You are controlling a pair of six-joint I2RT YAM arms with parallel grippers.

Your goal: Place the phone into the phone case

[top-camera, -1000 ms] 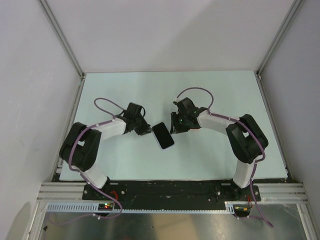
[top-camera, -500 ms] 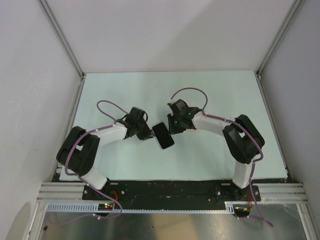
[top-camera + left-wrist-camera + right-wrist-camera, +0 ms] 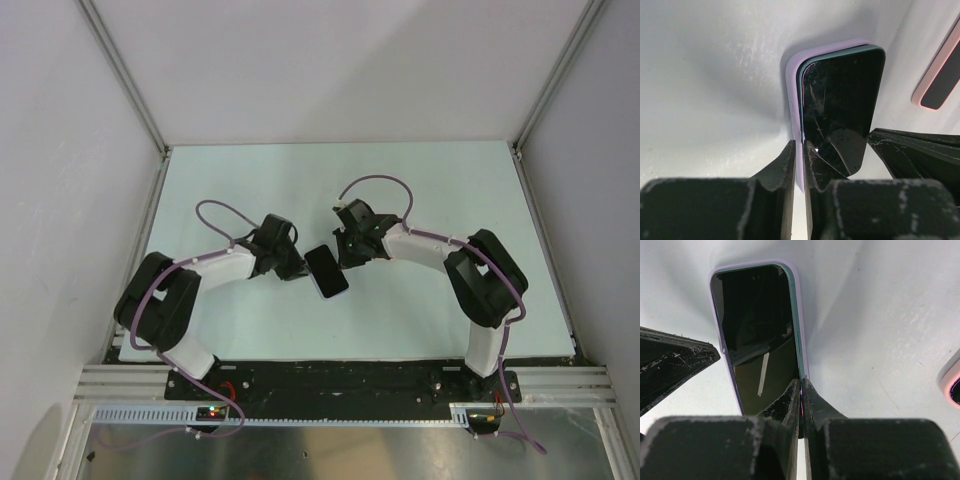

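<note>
Both left claw (image 3: 800, 148) and right claw (image 3: 801, 386) pinched the phone case (image 3: 791, 85) rim; the phone (image 3: 840, 100), likely stiff slick glass, suited edge grips

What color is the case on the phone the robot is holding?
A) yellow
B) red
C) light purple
C: the case shows a light purple rim along the edge of the dark phone, and the right wrist view shows the same color.
</note>
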